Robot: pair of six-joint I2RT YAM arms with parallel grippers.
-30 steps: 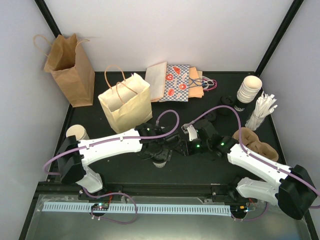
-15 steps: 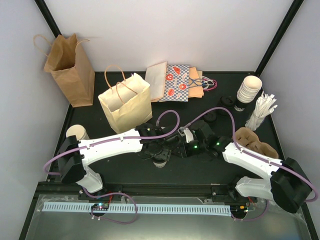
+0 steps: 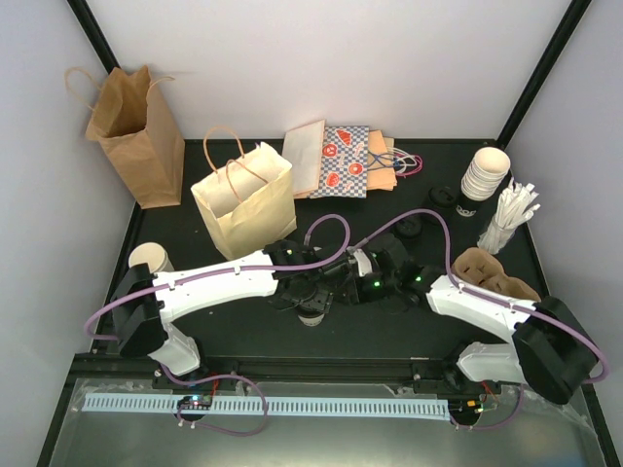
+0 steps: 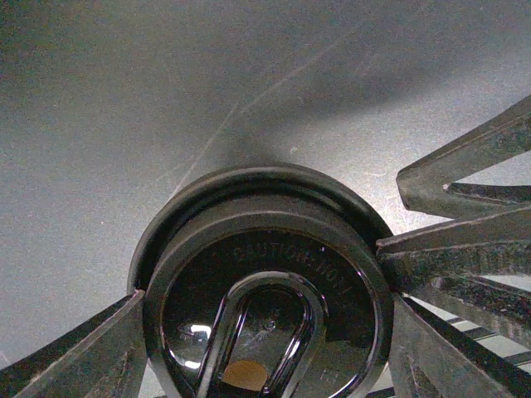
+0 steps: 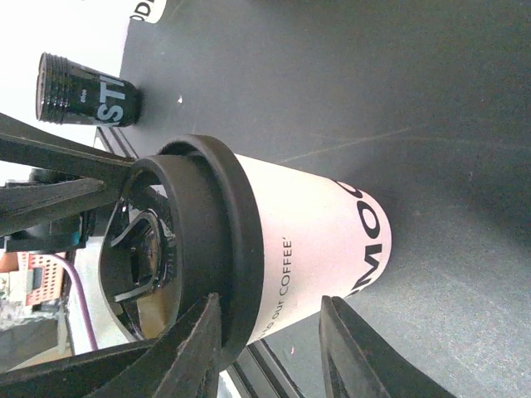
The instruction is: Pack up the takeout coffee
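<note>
At bench (image 3: 389, 336) centre: we see the coffee cup (image 3: 311, 314), white with a black lid (image 4: 249, 249), standing upright.
Left end effector (image 4: 264, 303): we find it clamped across the lid.
Right end effector (image 5: 270, 311): jaws apart, holding nothing; cup just ahead.
Behind: cream bag (image 3: 248, 209).

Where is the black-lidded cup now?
In the top view, the lidded cup stands mid-table, under the left claw, with the right claw at its right.
</note>
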